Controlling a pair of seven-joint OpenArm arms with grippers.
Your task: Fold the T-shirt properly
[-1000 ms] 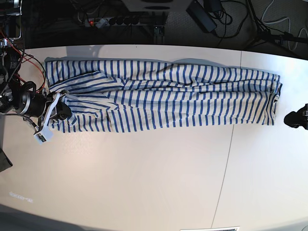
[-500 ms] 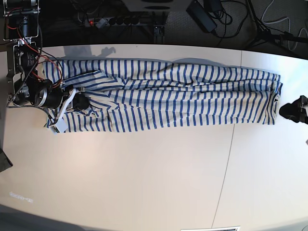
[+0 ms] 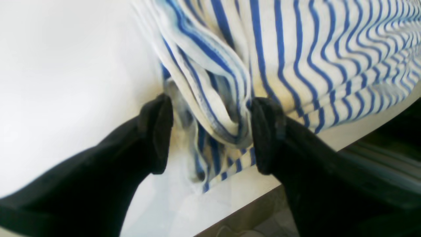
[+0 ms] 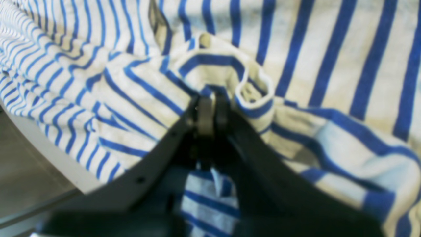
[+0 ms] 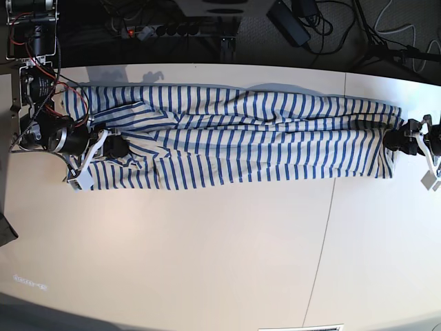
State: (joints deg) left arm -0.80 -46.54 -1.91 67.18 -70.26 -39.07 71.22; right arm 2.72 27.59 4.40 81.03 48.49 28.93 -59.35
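The T-shirt (image 5: 241, 138), cream with blue stripes, lies stretched as a long band across the far half of the white table (image 5: 207, 248). My right gripper (image 5: 114, 147) is at the shirt's left end. In the right wrist view it (image 4: 209, 112) is shut on a pinched fold of striped cloth (image 4: 329, 49). My left gripper (image 5: 396, 141) is at the shirt's right end. In the left wrist view it (image 3: 212, 135) is open, its black fingers (image 3: 158, 131) standing on either side of a bunched edge of the shirt (image 3: 296, 49).
A power strip (image 5: 176, 29) and cables lie on the dark floor behind the table. The table's edge (image 3: 236, 210) runs just beside the left gripper. A seam (image 5: 324, 234) crosses the table. A dark object (image 5: 3, 231) sits at the left border.
My left gripper has moved in from the table's right edge onto the shirt's right end. My right gripper moved down a little at the shirt's left end and has stayed there since.
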